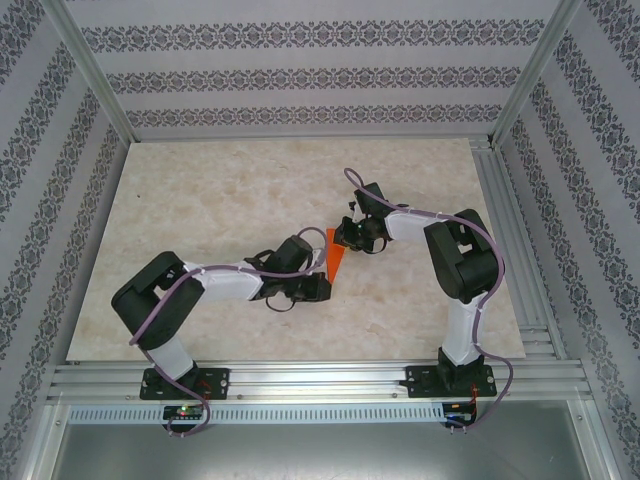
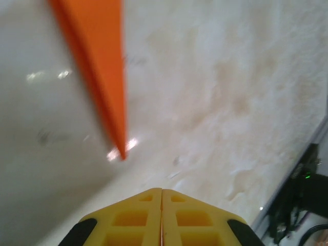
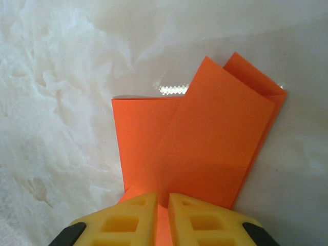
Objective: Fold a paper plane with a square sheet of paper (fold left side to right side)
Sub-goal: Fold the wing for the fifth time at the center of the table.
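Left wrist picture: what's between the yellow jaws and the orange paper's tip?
Only bare pale table lies between the left gripper and the orange paper, seen in the left wrist view.

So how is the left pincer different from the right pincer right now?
The left pincer is nearly closed and holding nothing, while the right pincer pinches the orange paper between its fingers. The left pincer sits off the paper, near its thin pointed tip, but the right pincer sits at the wide folded end. Both have chunky yellow fingers and are low over the table.
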Action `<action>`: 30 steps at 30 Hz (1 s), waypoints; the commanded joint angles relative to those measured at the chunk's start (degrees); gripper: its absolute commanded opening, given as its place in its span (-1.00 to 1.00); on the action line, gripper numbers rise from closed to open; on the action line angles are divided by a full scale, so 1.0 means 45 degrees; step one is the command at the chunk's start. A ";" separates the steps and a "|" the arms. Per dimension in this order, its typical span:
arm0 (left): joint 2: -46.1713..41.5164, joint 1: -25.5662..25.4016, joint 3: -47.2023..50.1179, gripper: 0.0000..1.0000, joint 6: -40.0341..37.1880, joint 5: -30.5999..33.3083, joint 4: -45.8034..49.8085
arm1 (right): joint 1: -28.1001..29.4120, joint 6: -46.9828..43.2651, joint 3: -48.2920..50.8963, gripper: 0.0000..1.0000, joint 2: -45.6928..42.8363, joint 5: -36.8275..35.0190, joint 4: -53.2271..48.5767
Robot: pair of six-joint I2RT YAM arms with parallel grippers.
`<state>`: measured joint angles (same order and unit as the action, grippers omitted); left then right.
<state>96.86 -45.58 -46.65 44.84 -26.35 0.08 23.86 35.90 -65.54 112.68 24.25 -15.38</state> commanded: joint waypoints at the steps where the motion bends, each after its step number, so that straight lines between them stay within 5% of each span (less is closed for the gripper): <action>1: 0.0238 0.0254 -0.0975 -0.80 -0.0335 -0.0395 0.0315 | -0.0126 -0.0186 0.0207 -0.68 0.0371 -0.0948 -0.0155; 18: 0.2730 0.0852 -0.1824 -0.81 -0.0945 -0.0151 0.0359 | -0.0123 -0.0142 0.0504 -0.68 -0.1266 -0.0251 0.0001; 30: 0.2791 0.0832 -0.1625 -0.81 -0.1045 -0.0012 0.0520 | 0.0503 0.1021 0.1632 -0.71 -0.1568 0.0652 0.0884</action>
<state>108.07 -42.00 -54.81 41.80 -26.89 0.78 24.86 38.02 -59.55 104.20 25.87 -14.15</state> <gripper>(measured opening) 0.097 0.143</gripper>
